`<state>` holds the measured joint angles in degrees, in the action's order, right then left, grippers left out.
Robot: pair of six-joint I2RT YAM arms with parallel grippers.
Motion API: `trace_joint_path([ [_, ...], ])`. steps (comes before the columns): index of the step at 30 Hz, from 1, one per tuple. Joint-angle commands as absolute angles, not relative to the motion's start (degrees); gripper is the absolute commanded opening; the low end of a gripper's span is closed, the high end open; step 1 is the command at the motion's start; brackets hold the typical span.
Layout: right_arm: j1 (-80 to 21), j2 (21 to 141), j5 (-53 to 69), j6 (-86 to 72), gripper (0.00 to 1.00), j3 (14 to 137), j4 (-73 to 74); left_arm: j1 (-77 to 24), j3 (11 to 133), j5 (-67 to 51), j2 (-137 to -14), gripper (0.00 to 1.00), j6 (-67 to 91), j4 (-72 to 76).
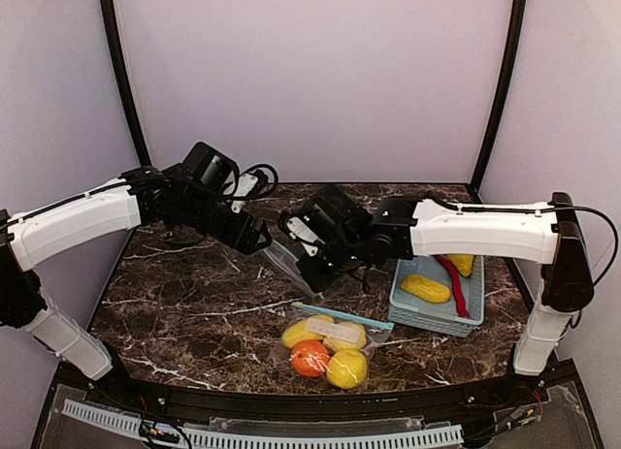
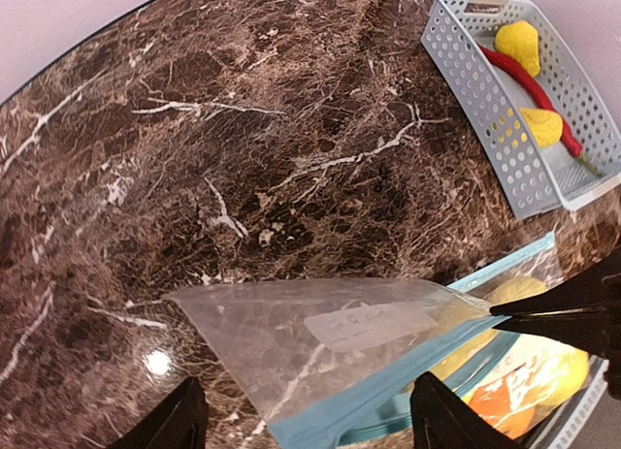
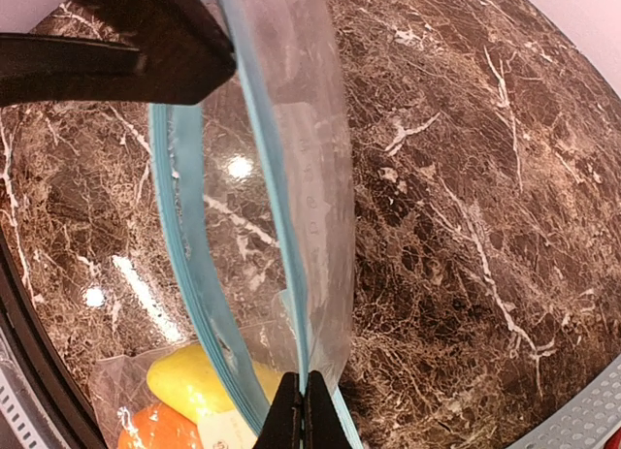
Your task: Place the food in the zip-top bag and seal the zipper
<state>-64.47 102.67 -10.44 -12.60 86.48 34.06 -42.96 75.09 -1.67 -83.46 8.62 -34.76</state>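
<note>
The right gripper [image 3: 303, 400] pinches its jaws on the zipper rim of the zip-top bag [image 2: 320, 342], which stretches toward the left gripper [image 2: 309, 408], jaws apart astride it; unbagged food [image 1: 425, 288] sits in the basket [image 1: 419, 315] rightward.

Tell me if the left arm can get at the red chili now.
Probably not: the red chili lies in the basket far right, and the right arm, right gripper shut on the empty bag, stretches across between.
</note>
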Motion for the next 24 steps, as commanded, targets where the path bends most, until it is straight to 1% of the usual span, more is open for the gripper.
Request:
trace_joint_path([
  [1, -65.6, 102.4, -9.1, -11.3, 0.0, 87.2, 33.6, -42.6, 76.4, -1.7, -84.1, 0.67, 6.1, -35.0],
  [5, -65.7, 102.2, -8.7, -11.1, 0.0, 87.3, 33.6, -42.6, 76.4, -1.7, -84.5, 0.58, 4.5, -35.4],
  [10, -65.7, 102.3, -7.0, -10.1, 0.0, 87.5, 33.6, -42.6, 76.1, -1.9, -84.3, 0.57, 2.7, -35.6],
  [12, -65.7, 102.4, -6.5, -9.6, 0.0, 87.3, 33.7, -42.6, 76.0, -2.5, -84.2, 0.53, 1.0, -35.5],
  [16, -65.7, 102.4, -6.0, -9.1, 0.0, 87.3, 34.2, -42.6, 76.1, -2.9, -84.2, 0.43, -2.1, -35.7],
  [18, -65.7, 102.5, -5.8, -9.1, 0.0, 87.4, 34.5, -42.6, 76.2, -2.8, -84.4, 0.35, -3.2, -36.3],
  [21, -65.7, 102.6, -5.6, -9.1, 0.0, 87.5, 34.5, -42.6, 76.1, -2.5, -84.8, 0.29, -4.2, -37.2],
  [24, -65.7, 102.8, -5.5, -9.0, 0.0, 87.7, 34.5, -42.6, 75.8, -1.9, -84.8, 0.19, -5.3, -37.6],
])
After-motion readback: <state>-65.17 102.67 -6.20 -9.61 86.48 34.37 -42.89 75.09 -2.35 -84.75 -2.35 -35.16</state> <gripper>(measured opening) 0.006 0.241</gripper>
